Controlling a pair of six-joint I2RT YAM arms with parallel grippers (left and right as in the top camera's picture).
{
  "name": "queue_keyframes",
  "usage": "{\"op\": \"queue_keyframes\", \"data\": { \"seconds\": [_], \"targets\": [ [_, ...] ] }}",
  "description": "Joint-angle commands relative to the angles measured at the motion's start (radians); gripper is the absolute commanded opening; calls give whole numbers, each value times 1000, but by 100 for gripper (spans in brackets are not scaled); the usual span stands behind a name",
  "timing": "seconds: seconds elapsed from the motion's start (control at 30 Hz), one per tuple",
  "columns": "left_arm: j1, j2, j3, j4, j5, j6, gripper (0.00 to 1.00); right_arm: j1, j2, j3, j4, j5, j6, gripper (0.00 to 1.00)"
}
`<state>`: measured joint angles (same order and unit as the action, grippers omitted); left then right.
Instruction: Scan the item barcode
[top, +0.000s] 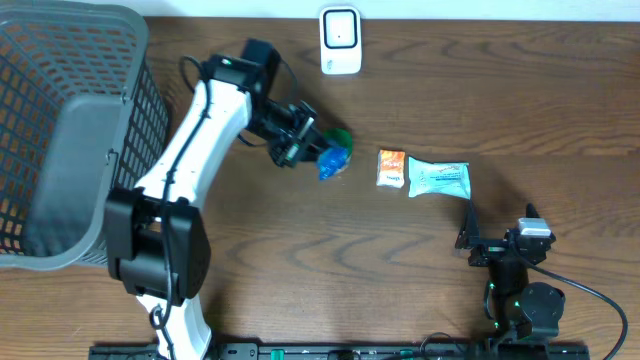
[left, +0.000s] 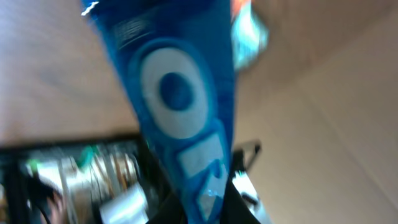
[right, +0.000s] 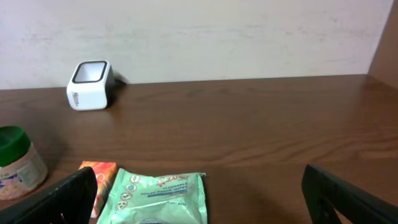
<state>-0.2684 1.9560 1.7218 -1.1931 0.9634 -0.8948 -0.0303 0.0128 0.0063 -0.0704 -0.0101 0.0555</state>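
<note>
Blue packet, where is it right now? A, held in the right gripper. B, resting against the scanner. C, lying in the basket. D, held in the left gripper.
D: the left gripper is shut on the blue packet, which fills the left wrist view; the right gripper is open and empty.

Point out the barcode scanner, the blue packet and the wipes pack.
barcode scanner (top: 340, 42), overhead view, middle of its white body
blue packet (left: 176, 90), left wrist view, blue dot inside the white ring
wipes pack (right: 158, 196), right wrist view, middle of its printed front
</note>
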Motion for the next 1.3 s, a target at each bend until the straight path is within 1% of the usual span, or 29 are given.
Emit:
{"op": "queue_keyframes", "data": {
  "seconds": [0.0,0.13,0.23,0.33,0.4,0.5,0.57,0.7,0.77,0.93,1.2,1.27],
  "targets": [
    [45,-42,81,-14,-333,-24,7,5,-3,-1,-5,1,-12,99],
    [67,-98,108,-24,-397,-29,7,5,-3,-1,-5,1,-12,99],
    [69,-141,112,-10,-552,-92,7,5,-3,-1,-5,1,-12,99],
    [68,-175,111,61,-690,-169,7,5,-3,-1,-5,1,-12,99],
    [67,-183,111,134,-730,-210,7,5,-3,-1,-5,1,-12,99],
    [61,-177,111,269,-757,-212,7,5,-3,-1,-5,1,-12,99],
    [52,-164,111,338,-788,-241,7,5,-3,-1,-5,1,-12,99],
    [11,-126,111,471,-932,-317,7,5,-3,-1,-5,1,-12,99],
    [-29,-83,111,592,-1036,-323,7,5,-3,-1,-5,1,-12,99],
    [-87,22,111,803,-1185,-323,7,5,-3,-1,-5,1,-12,99],
    [-104,252,111,1209,-1251,-325,7,5,-3,-1,-5,1,-12,99],
    [-103,311,116,1304,-1268,-350,7,5,-3,-1,-5,1,-12,99]
  ]
}}
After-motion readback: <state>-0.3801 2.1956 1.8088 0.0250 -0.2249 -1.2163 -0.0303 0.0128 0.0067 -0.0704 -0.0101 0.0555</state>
